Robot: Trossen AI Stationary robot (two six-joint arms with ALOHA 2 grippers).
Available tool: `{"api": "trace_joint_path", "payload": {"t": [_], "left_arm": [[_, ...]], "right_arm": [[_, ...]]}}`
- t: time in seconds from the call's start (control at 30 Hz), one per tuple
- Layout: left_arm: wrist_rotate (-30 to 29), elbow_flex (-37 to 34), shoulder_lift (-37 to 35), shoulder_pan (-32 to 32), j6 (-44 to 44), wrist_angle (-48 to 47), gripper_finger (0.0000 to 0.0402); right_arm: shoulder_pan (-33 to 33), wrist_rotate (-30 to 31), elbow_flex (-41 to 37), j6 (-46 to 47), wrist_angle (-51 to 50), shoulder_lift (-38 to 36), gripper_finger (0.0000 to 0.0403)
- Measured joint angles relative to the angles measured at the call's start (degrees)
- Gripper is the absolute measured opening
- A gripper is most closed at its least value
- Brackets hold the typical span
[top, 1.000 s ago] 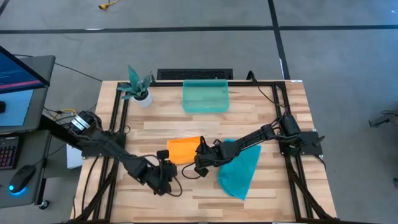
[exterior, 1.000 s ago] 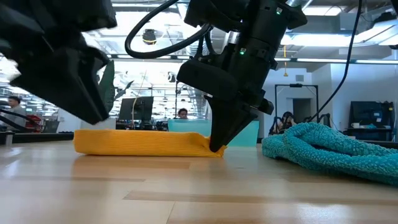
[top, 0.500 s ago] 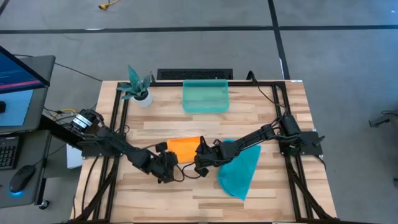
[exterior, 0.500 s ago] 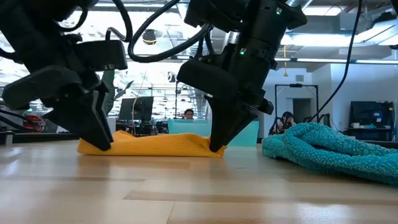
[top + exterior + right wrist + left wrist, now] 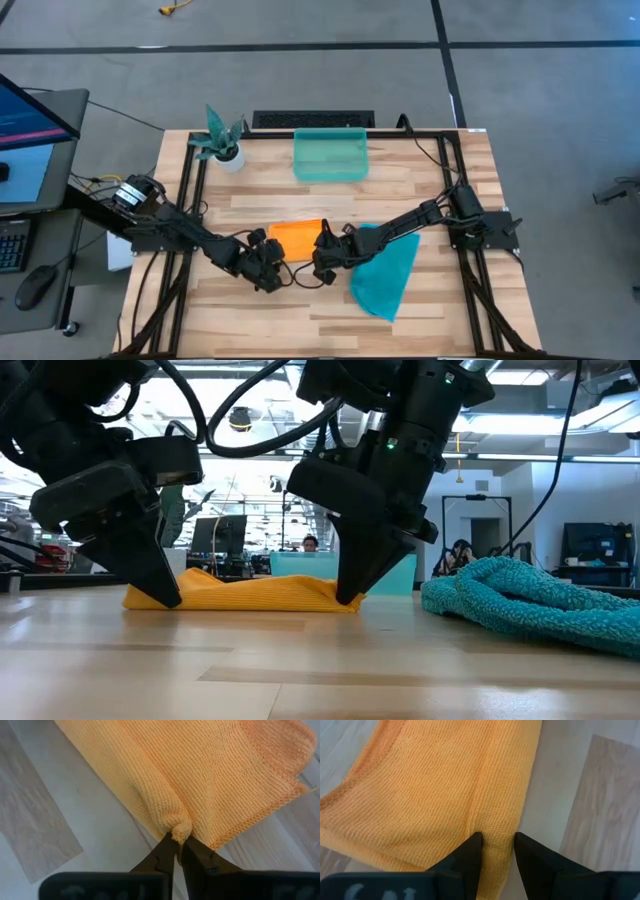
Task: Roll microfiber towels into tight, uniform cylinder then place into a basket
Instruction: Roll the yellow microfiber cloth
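Now both arms are down on the orange towel [image 5: 296,239], which lies flat near the middle of the worktop [image 5: 330,195], a little toward the near edge. At its right-hand end, the right end effector [image 5: 178,842] has its fingers drawn narrow on a bunched fold at the towel's hem, with cloth pinched between the tips. At the other end, the left end effector [image 5: 496,842] stands tip-down on the towel's border with its fingers part open, a strip of orange cloth between them; whether they press it I cannot tell.

From table height, the towel is a low orange band on the wood, with one dark end effector planted at each end. The hem closest to the near edge runs straight between the two contact points.

Just beside the right end effector lies the teal towel [image 5: 386,268], rumpled and spread toward the near right corner; its edge comes close to the orange towel but they look apart. The basket [image 5: 331,156] sits at the middle of the far edge, well apart from both towels, with bare wood between. A potted plant [image 5: 222,140] stands by the far left corner.

Open room: the strip of worktop along the near edge in front of the orange towel is bare, and so is the band between towel and basket.
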Motion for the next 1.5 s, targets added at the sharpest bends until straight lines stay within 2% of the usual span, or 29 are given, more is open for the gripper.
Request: {"api": "trace_joint_path", "payload": {"t": [0.3, 0.43, 0.57, 0.77, 0.87, 1.1, 1.17, 1.23, 1.3, 1.37, 1.5], "left_arm": [[0.6, -0.1, 0.1, 0.0, 0.2, 1.0, 0.0112], [0.5, -0.1, 0.1, 0.0, 0.2, 1.0, 0.0112], [0.5, -0.1, 0.2, 0.0, 0.2, 0.9, 0.0111], [0.5, -0.2, 0.2, 0.0, 1.2, 1.3, 0.0111], [0.5, -0.2, 0.2, 0.0, 1.3, 1.4, 0.0111], [0.5, -0.2, 0.2, 0.0, 1.3, 1.4, 0.0111], [0.5, -0.2, 0.2, 0.0, 1.3, 1.4, 0.0111], [0.6, -0.1, 0.2, 0.0, 1.3, 1.2, 0.0111], [0.6, -0.2, 0.2, 0.0, 1.3, 1.4, 0.0111], [0.7, -0.1, 0.2, 0.0, 1.3, 1.1, 0.0111], [0.7, 0.0, 0.2, 0.0, 1.3, 1.2, 0.0111]], "right_arm": [[0.0, -1.9, 0.0, -2.6, -0.6, 0.0, 0.0115], [-0.5, -2.7, 0.0, -3.0, -2.5, -2.1, 0.0128], [1.3, 4.3, -0.1, -4.9, -4.5, -6.4, 0.0124], [8.4, 17.8, 0.0, -17.5, -3.6, -10.3, 0.0116], [11.4, 21.0, 0.0, -24.1, -1.1, -10.2, 0.0118], [12.9, 18.5, 0.3, -39.4, 6.6, -5.5, 0.0124], [12.7, 18.1, -0.4, -43.8, 4.7, -4.7, 0.0126], [12.0, 18.1, 0.3, -47.3, 10.2, -2.4, 0.0131], [11.8, 18.4, -0.2, -49.5, 8.1, -1.7, 0.0139], [11.1, 18.3, 0.4, -50.4, 11.3, 0.4, 0.015], [10.2, 19.5, 0.4, -50.6, 11.5, 1.8, 0.0181]]}}
